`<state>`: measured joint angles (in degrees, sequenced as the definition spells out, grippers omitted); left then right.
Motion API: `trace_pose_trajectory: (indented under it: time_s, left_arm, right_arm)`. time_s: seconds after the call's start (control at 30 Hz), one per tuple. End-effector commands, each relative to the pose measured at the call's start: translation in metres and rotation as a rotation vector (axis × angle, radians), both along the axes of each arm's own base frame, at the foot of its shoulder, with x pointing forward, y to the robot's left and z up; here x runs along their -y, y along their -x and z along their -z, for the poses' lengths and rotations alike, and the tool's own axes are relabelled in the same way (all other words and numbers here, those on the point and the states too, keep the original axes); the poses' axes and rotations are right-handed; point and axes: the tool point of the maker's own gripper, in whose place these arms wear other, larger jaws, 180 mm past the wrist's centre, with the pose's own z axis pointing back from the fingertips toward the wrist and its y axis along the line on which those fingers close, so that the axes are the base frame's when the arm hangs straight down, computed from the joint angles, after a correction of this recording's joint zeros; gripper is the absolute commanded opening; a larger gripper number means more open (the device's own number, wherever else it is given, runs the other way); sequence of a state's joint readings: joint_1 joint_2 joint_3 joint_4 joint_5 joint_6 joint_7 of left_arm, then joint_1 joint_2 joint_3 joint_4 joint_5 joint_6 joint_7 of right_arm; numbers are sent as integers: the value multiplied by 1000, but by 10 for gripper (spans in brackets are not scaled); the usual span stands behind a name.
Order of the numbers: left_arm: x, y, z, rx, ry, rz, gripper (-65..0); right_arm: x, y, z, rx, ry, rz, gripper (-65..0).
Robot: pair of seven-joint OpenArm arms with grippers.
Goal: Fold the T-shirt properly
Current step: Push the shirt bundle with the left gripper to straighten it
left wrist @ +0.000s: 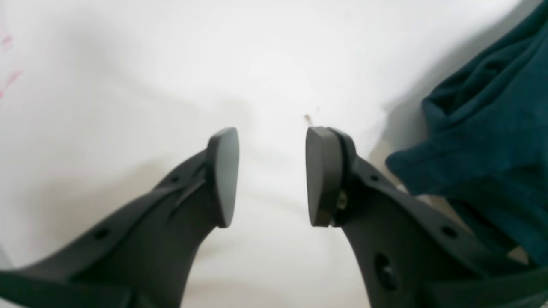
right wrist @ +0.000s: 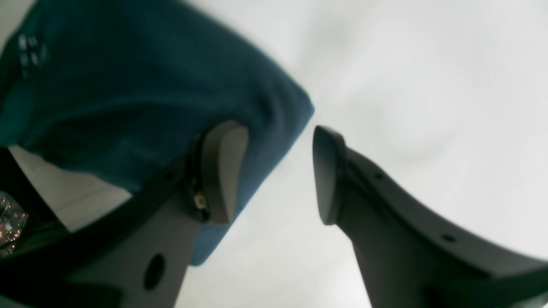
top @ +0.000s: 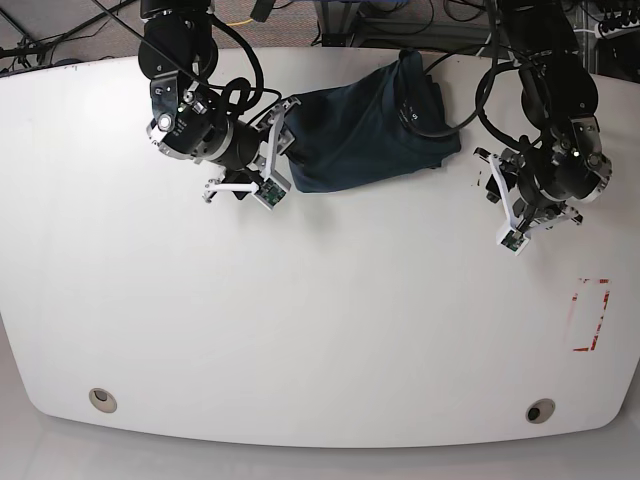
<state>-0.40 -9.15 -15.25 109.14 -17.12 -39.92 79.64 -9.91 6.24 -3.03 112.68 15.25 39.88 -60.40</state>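
The dark teal T-shirt lies bunched at the back middle of the white table, with a small white tag mark on it. My right gripper sits at the shirt's left edge. In the right wrist view this gripper is open; the T-shirt lies behind one finger, and a cloth corner reaches into the gap without being pinched. My left gripper hovers just right of the shirt. It is open over bare table, with the T-shirt beside it.
Red tape marks sit near the table's right edge. Two round holes lie along the front edge. Cables hang behind the table's far edge.
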Motion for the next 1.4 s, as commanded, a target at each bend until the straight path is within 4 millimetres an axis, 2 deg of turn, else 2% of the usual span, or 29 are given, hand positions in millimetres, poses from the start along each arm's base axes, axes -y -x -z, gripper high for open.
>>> trace_pose_trajectory:
  time_s: [0.0,0.07,0.27,0.4,0.47,0.6,0.73,0.87,0.97,1.07,1.17,1.27,1.37]
  left_arm:
    - [16,3,-10,35,48,36,-421]
    - [23,14,-3,14,69,42,-421]
    - [54,65,36,-136,130,92,-421]
    - [72,90,51,-193,158,141,-421]
    - [78,94,55,-200,172,150,-421]
    - [82,89,61,-186,217,145,-421]
    - [80,64,68,-166,251,130,-421]
    - [67,22,81,-196,265,94,-421]
    - [52,-6,80,-198,258,71,-421]
    - [48,-33,70,-172,265,63,-421]
    - [47,-53,55,-135,265,65,-421]
    - [46,-70,40,-92,262,69,-421]
    - [38,-83,24,-55,246,70,-421]
  right_arm:
    - [-7,1,-8,22,-42,-5,-374]
    - [-7,5,-5,9,-42,-5,-374]
    - [-25,21,1,-20,-51,-66,-374]
    - [-28,25,8,-44,-49,-77,-374]
    - [-27,27,14,-64,-48,-74,-374]
    - [-25,28,27,-104,-39,-69,-374]
    - [-22,28,34,-108,-52,-65,-374]
    - [-18,31,37,-115,-47,-67,-374]
    - [-17,31,38,-117,-44,-66,-374]
    - [-21,34,42,-132,-48,-73,-374]
    - [-34,41,44,-144,-56,-118,-374]
    - [-59,53,46,-163,-83,-183,-374]
    - [-86,49,40,-153,-148,-204,-374]
